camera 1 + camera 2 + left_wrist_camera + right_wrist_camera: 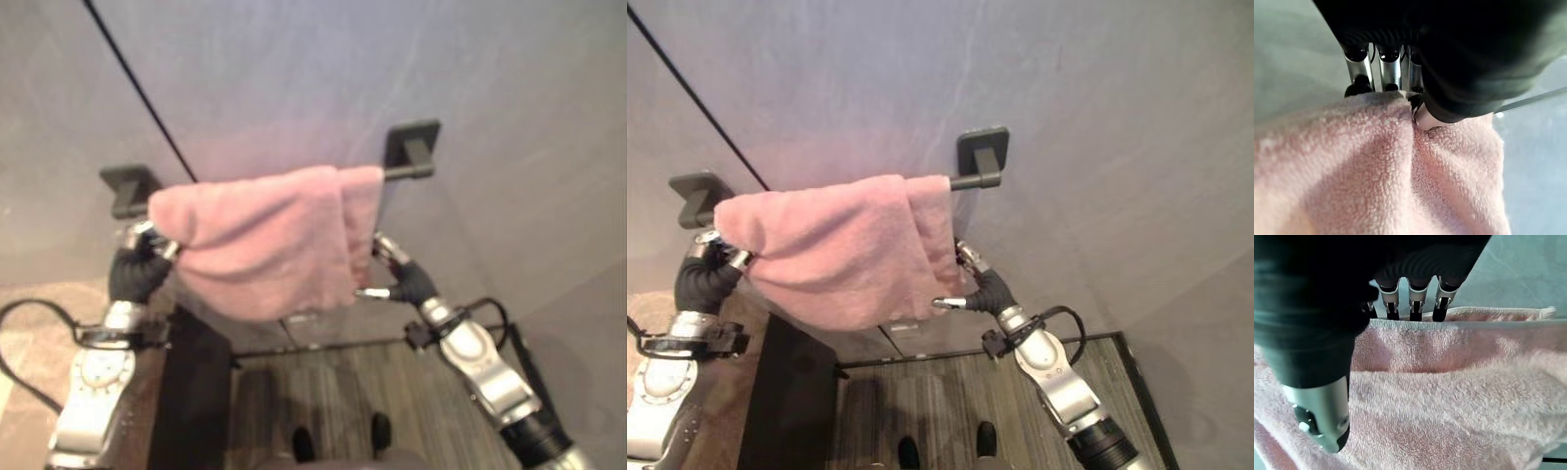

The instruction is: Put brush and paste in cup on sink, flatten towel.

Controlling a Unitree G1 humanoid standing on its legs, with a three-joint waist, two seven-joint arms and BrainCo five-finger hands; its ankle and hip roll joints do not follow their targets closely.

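Observation:
A pink towel point(265, 245) hangs bunched over a black bar point(407, 173) on the grey wall, with a fold overlapping near its right end. My left hand point(137, 274) is at the towel's left edge; its fingers point(1388, 73) go behind the cloth and its thumb point(1422, 117) presses the front, pinching the towel point(1376, 166). At the towel's right edge is my right hand point(988, 289). Its fingers point(1415, 298) hook over the hemmed edge and its thumb point(1322, 416) lies against the front of the towel point(1449, 396).
Black brackets point(127, 188) point(413, 145) fix the bar to the wall. A thin black line point(137, 88) runs diagonally across the wall. Below the towel stands a dark cabinet point(196, 392) beside a strip of striped floor point(343, 382).

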